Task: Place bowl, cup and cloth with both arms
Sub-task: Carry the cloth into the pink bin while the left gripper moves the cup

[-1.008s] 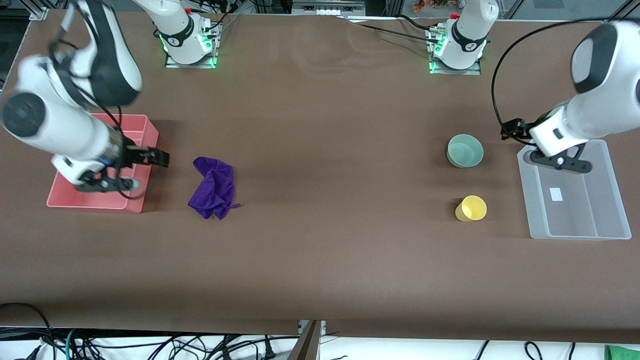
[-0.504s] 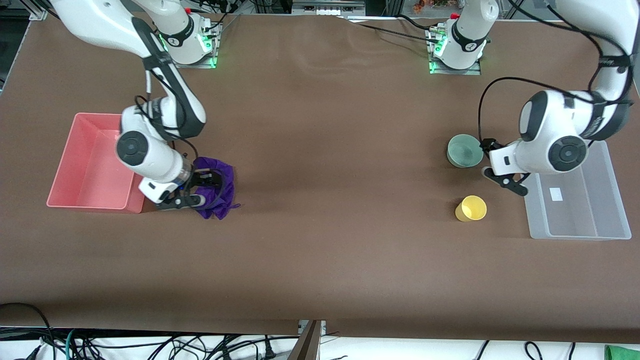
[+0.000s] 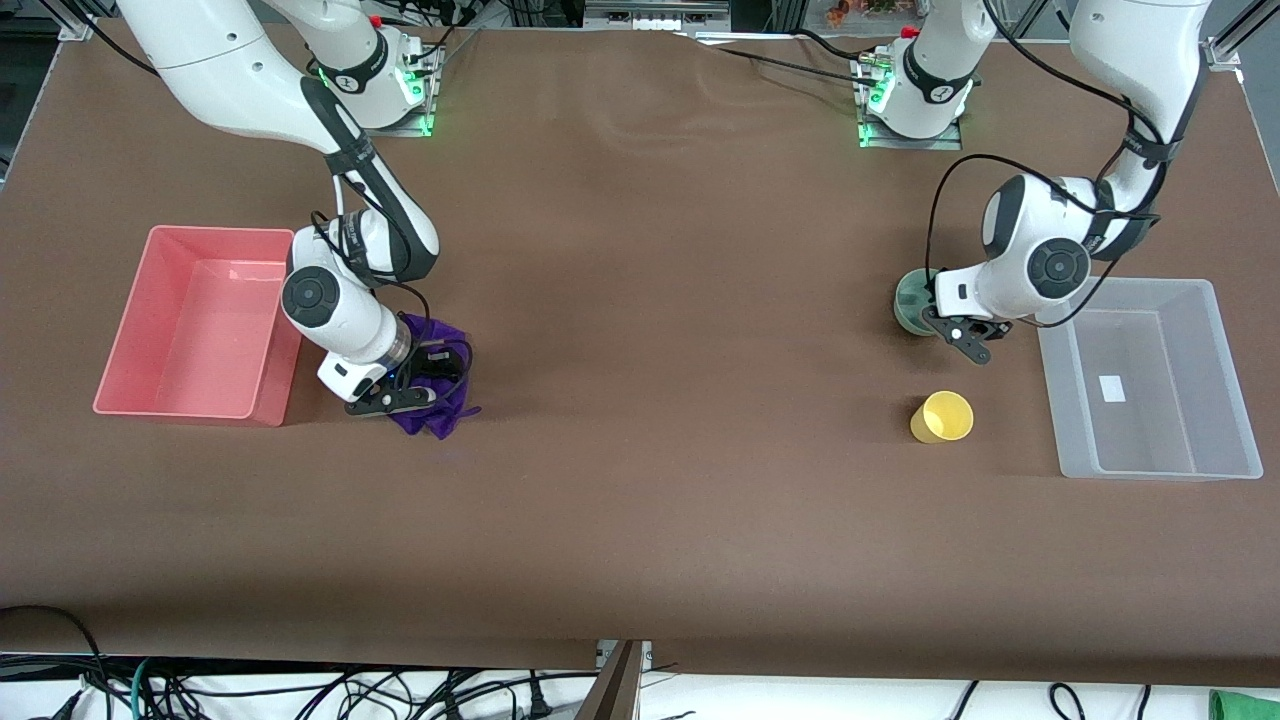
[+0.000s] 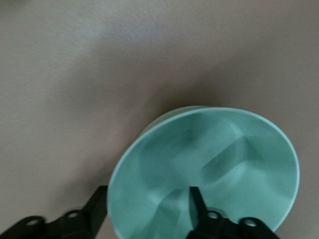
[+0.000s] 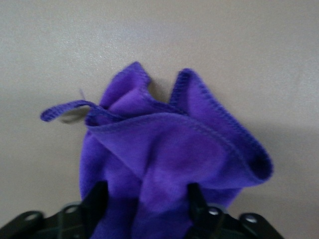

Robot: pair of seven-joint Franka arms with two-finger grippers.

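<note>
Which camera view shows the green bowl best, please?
The left wrist view: the bowl is at its lower right, with the left pincer open astride its rim. In the front view the arm covers most of the bowl. The right wrist view does not show it.

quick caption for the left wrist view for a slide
Left gripper open astride the rim of the pale teal bowl, one finger inside and one outside, on the brown table.
</note>
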